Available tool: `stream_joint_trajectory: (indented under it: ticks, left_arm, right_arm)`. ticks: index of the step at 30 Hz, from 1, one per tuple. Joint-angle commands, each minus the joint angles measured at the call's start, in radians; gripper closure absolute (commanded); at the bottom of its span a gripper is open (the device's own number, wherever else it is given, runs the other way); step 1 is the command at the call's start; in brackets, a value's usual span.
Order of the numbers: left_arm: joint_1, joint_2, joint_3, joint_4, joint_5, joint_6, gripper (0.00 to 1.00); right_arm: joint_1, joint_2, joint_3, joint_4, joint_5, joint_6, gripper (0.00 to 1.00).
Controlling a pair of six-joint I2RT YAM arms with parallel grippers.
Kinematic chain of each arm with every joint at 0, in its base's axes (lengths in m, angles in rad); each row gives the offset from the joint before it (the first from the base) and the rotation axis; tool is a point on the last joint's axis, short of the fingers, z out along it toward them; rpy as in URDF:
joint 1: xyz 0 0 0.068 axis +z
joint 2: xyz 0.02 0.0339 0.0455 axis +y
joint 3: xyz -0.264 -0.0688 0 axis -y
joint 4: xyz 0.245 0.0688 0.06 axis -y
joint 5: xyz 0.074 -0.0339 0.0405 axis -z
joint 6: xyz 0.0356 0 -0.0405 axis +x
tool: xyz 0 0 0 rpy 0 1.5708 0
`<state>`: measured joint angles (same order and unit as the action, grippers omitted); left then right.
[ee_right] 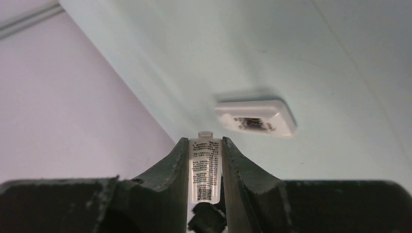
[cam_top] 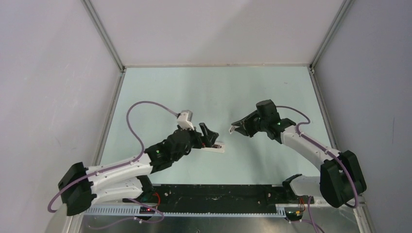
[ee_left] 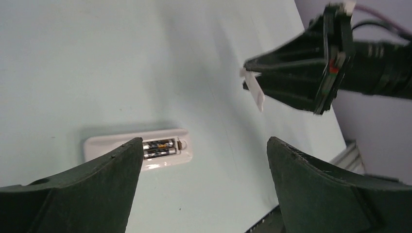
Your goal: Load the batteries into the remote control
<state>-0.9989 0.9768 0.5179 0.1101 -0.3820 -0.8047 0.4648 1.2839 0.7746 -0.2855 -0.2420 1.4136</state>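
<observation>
We are looking at the remote control [ee_left: 121, 141], which is lying flat on the pale green table [cam_top: 204, 87] near its middle, back side facing up. Its battery recess is standing open, and the batteries [ee_left: 159, 148] are sitting side by side inside it, their metal ends showing toward one end of the handset. The left gripper [cam_top: 210, 136] is hovering right over the remote with its jaws spread wide apart and nothing between them. In the left wrist view one dark finger is overlapping part of the handset, but it is not touching the plastic. The right gripper [ee_right: 205, 141] is hanging in the air to the right of the remote, clearly apart from it, with its tips pointing toward the left arm. Its fingers are pressing together on a small white cover strip [ee_right: 205, 170]. The strip is sitting lengthwise in the narrow gap, its printed label facing the wrist camera, and a little tab at its far end is poking out just past the fingertips. From the left wrist camera we are seeing that same strip jutting out of the right jaws, tilted and well above the tabletop. The two grippers are facing each other across the remote without touching.
</observation>
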Motion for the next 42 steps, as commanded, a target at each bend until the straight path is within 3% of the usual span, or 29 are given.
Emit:
stream_joint_trajectory:
  ticks: [1,11,13,16,21,27,37,40,42]
  left_arm:
    - [-0.016,0.087,0.078,0.129,0.172,0.156,0.01]
    - [-0.020,0.209,0.209,0.164,0.305,0.294,0.02]
    - [-0.020,0.246,0.227,0.164,0.322,0.288,0.08]
    - [-0.021,0.301,0.249,0.164,0.324,0.256,0.26]
    - [-0.022,0.336,0.261,0.162,0.256,0.216,0.47]
    - [-0.021,0.328,0.262,0.154,0.227,0.200,0.65]
    - [-0.022,0.336,0.269,0.121,0.188,0.166,0.82]
    - [-0.021,0.342,0.285,0.093,0.180,0.161,0.91]
    - [-0.021,0.351,0.295,0.077,0.178,0.157,0.98]
  right_arm:
    - [0.020,-0.051,-0.004,-0.013,0.008,0.170,0.76]
    - [0.026,-0.101,-0.044,0.019,-0.103,0.293,0.76]
    - [0.032,-0.109,-0.056,0.028,-0.110,0.310,0.76]
    - [0.035,-0.120,-0.068,0.041,-0.111,0.335,0.76]
    - [0.037,-0.130,-0.072,0.043,-0.112,0.351,0.76]
    - [0.040,-0.126,-0.072,0.052,-0.108,0.361,0.76]
    - [0.066,-0.117,-0.072,0.062,-0.092,0.370,0.76]
    - [0.076,-0.120,-0.072,0.059,-0.079,0.362,0.68]
    - [0.088,-0.132,-0.072,0.048,-0.056,0.362,0.56]
